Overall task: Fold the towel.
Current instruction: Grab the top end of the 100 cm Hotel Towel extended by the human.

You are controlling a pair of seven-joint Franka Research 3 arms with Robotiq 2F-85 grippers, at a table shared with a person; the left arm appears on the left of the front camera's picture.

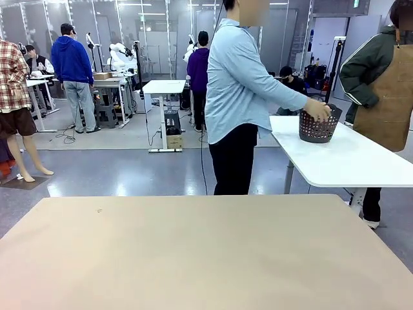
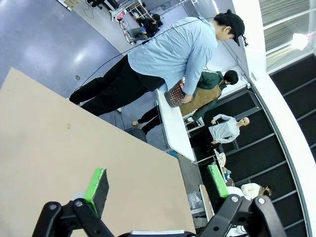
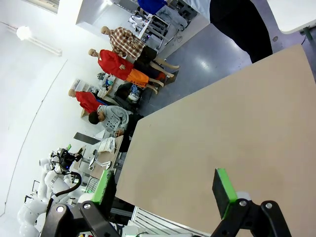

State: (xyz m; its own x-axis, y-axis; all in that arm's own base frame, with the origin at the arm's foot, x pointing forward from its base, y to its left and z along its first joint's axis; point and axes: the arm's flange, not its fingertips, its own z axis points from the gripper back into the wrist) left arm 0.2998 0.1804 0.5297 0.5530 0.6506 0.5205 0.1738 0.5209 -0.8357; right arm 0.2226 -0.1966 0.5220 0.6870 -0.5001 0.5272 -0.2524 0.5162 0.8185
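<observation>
Grippers are held spread over the tan table (image 1: 193, 258), left gripper (image 2: 157, 182) and right gripper (image 3: 163, 186) alike. A dark basket (image 1: 317, 129) on a white table (image 1: 348, 161) is grasped by a person's hand (image 1: 318, 111).

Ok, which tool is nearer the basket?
Right, likely. The basket sits on the white table beyond the work table's far-right corner; the right tool hovers on that side, the left tool opposite.

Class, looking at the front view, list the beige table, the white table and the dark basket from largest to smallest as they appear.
1. beige table: largest, though it is also nearest the camera.
2. white table.
3. basket: smallest, standing on the white table.
</observation>
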